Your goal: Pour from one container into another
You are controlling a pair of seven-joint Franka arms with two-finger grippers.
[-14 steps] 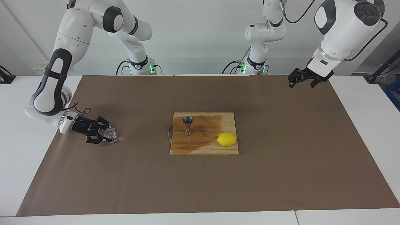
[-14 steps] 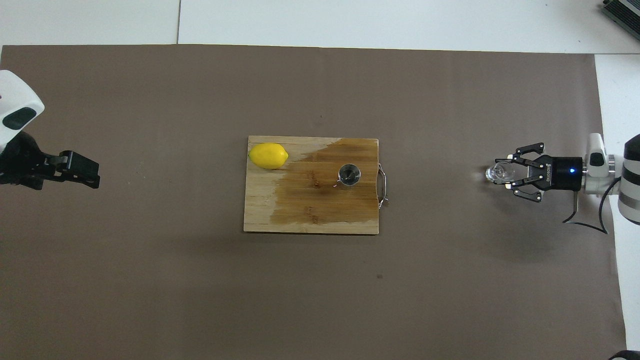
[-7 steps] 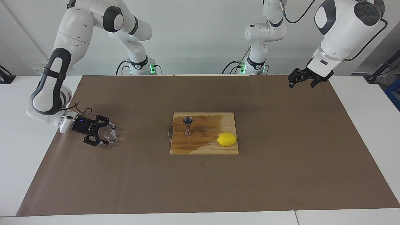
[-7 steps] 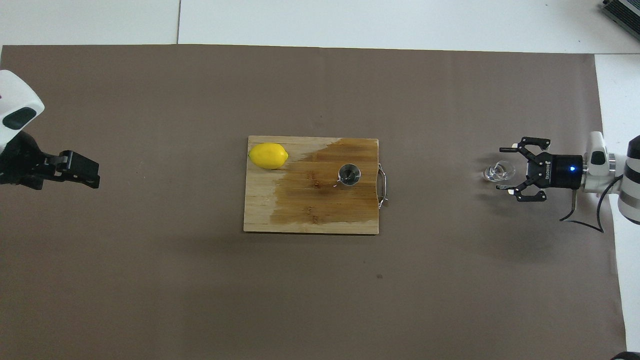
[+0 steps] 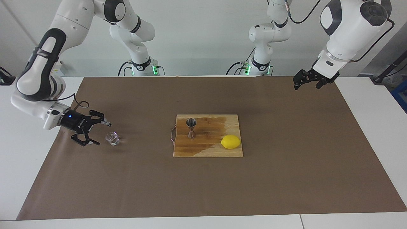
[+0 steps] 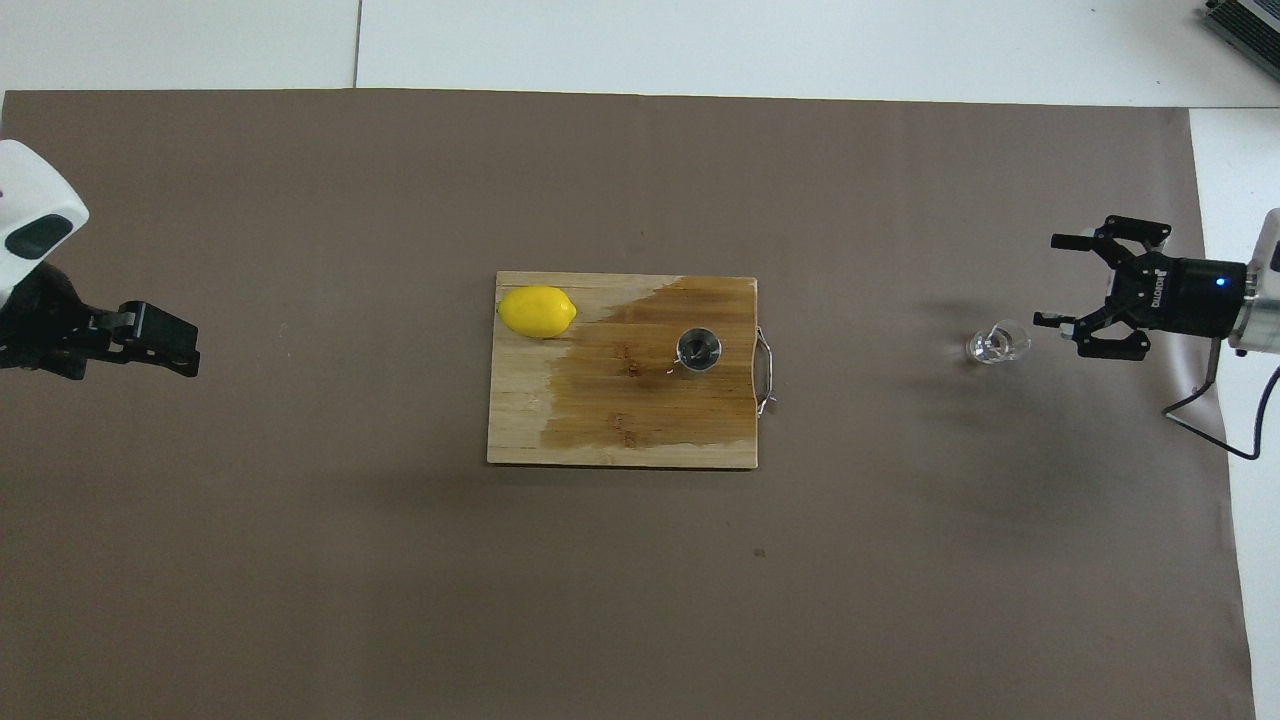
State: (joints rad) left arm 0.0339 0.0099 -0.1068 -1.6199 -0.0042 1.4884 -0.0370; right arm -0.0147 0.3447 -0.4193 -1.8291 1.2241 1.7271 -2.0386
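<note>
The small clear glass tumbler [image 5: 112, 139] [image 6: 997, 346] stands upright on the brown mat toward the right arm's end of the table, with nothing touching it. My right gripper [image 5: 103, 133] [image 6: 1048, 280] is open and empty just beside the glass, low over the mat, a small gap between them. The steel hourglass jigger [image 5: 191, 127] [image 6: 698, 349] stands upright on the wooden cutting board [image 5: 206, 151] [image 6: 620, 445] at mid-table. My left gripper [image 5: 306, 86] [image 6: 185, 350] waits open and empty above the mat's edge at the left arm's end.
A yellow lemon [image 5: 231, 142] [image 6: 537, 311] lies on the board's corner toward the left arm's end. Part of the board looks dark and wet. A metal handle [image 6: 765, 372] sticks out from the board's side toward the tumbler. A brown mat [image 5: 286, 178] covers the table.
My right gripper opened and let go of the tumbler, then drew back and rose away from it toward its own end. The tumbler stays standing on the mat. The left arm has not moved.
</note>
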